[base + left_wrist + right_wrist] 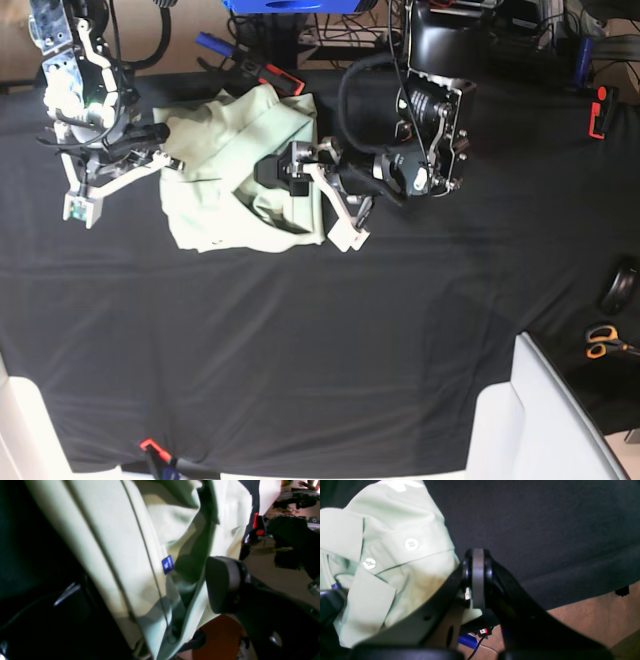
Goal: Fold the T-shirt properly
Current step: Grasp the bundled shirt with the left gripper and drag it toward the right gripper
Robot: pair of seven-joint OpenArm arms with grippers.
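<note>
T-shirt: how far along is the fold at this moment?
Partly done: the T-shirt lies bunched into a compact, uneven bundle on the black table cloth, layers overlapping. In hand: the left end effector is open over its right edge; the right end effector is shut at its left edge. Left: flattening and squaring.

Pale mint-green T-shirt (240, 170) with blue mark (167, 564) on black cloth (300, 340).
</note>
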